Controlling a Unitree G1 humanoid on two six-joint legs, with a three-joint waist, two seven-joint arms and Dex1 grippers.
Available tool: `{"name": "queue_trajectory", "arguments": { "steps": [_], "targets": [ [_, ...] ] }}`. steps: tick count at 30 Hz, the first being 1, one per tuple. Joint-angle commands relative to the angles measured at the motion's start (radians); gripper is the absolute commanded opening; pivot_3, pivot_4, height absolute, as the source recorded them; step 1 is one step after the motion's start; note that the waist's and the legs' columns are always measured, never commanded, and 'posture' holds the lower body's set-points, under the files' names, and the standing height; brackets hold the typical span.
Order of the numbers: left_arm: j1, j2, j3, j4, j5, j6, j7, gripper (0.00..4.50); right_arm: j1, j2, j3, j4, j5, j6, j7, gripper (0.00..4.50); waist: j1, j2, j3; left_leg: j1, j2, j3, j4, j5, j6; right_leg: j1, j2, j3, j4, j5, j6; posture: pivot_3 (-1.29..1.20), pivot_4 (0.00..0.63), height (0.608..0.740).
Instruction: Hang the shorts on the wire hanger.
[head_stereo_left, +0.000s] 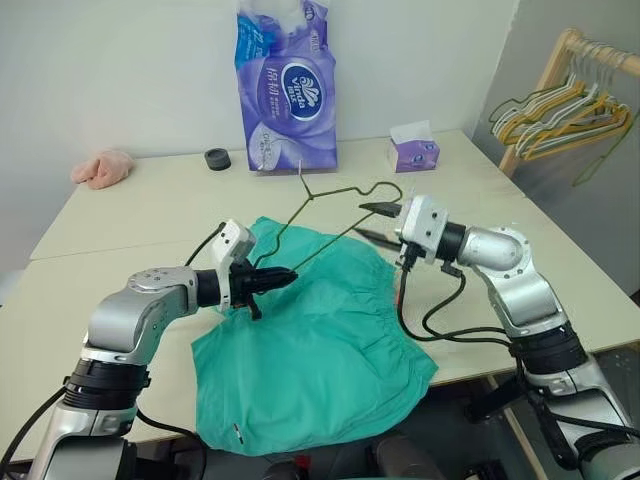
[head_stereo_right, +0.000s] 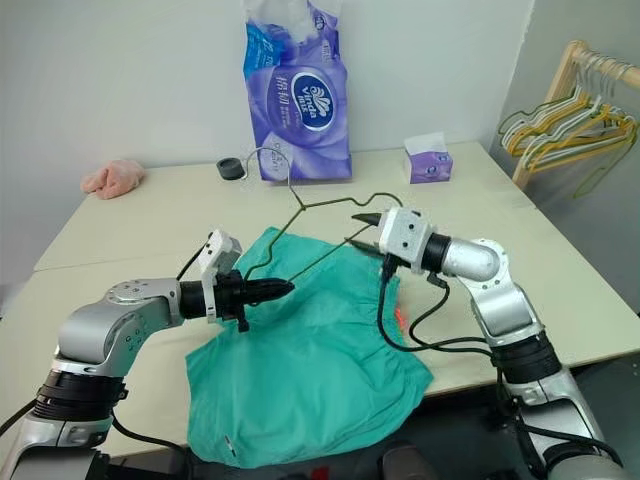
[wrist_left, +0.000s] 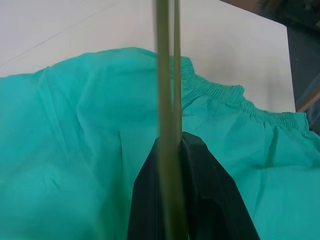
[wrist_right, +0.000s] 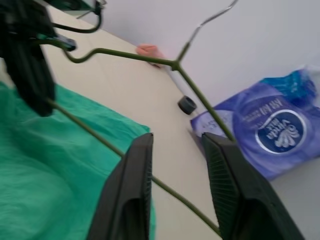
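Shorts (head_stereo_left: 310, 350): teal-green soft woven fabric, lying flat and lightly creased on the near half of the table (head_stereo_left: 120, 215), one corner draped over the front edge at 6 o'clock; gathered elastic waistband along the 3 o'clock side, leg openings toward 9. Left gripper (head_stereo_left: 285, 277): black tapered fingers pressed together, clamped on one end of the wire hanger (head_stereo_left: 335, 205), poised just above the cloth at the centre of the scene. Wire hanger: thin dark olive wire, triangular, held clear of the table and tilted, its hook rising toward 12 o'clock and its far shoulder bend reaching toward 2. Right gripper (head_stereo_right: 362, 230): at 2 o'clock from the shorts, fingers apart with the wire passing between them, not gripping. Step in hand, as judged: hanger is carried by the left side alone; the free right fingers would best take the waistband edge and feed it over the bottom wire while the left keeps the frame steady, since thin wire swings readily and the fabric is wider than the frame. Beyond, toward 12: purple plastic tissue pack (head_stereo_left: 285, 90), upright; small black ring (head_stereo_left: 217, 159); small tissue box (head_stereo_left: 413, 150); pink cloth lump (head_stereo_left: 102, 167) at 10.
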Motion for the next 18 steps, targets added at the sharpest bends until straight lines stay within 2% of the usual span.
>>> {"name": "queue_trajectory", "arguments": {
  "steps": [1, 5, 6, 10, 18],
  "targets": [
    [0.005, 0.048, 0.026, -0.055, 0.033, -0.049, 0.0, 0.0, -0.012, -0.057, -0.064, -0.089, 0.086, 0.113, 0.053, 3.04, 0.001, 0.0, 0.0, 0.0, 0.0, 0.0, 0.0, 0.0, 0.0, 0.0, 0.0, 0.0, 0.0, 0.0, 0.0, -0.25, 0.038, 0.74],
    [0.036, 0.145, -0.041, -0.091, 0.141, -0.164, -0.056, 0.0, -0.048, -0.13, -0.062, -0.102, 0.125, 0.289, 0.108, 4.3, 0.0, 0.0, 0.0, 0.0, 0.0, 0.0, 0.0, 0.0, 0.0, 0.0, 0.0, 0.0, 0.0, 0.0, 0.0, -0.25, 0.036, 0.74],
    [0.037, 0.162, -0.056, -0.094, 0.164, -0.19, -0.067, 0.0, -0.059, -0.149, -0.049, -0.104, 0.127, 0.32, 0.131, 4.46, 0.0, 0.0, 0.0, 0.0, 0.0, 0.0, -0.001, 0.0, 0.0, 0.0, 0.0, 0.0, 0.0, 0.0, 0.0, -0.25, 0.036, 0.74],
    [0.028, 0.196, -0.094, -0.106, 0.216, -0.252, -0.098, 0.0, -0.103, -0.175, 0.003, -0.094, 0.116, 0.414, 0.181, 4.46, 0.001, 0.001, 0.001, 0.0, 0.0, 0.0, 0.0, 0.0, 0.0, 0.0, 0.0, 0.0, -0.001, 0.0, 0.0, -0.26, 0.033, 0.74],
    [0.031, 0.204, -0.117, -0.143, 0.264, -0.299, -0.129, 0.0, -0.2, -0.142, 0.151, 0.045, 0.01, 0.394, 0.245, 4.46, -0.001, 0.001, 0.001, 0.0, 0.0, 0.001, -0.001, 0.0, 0.0, 0.0, 0.0, 0.0, -0.001, 0.0, 0.0, -0.25, 0.028, 0.74]
  ]
}}
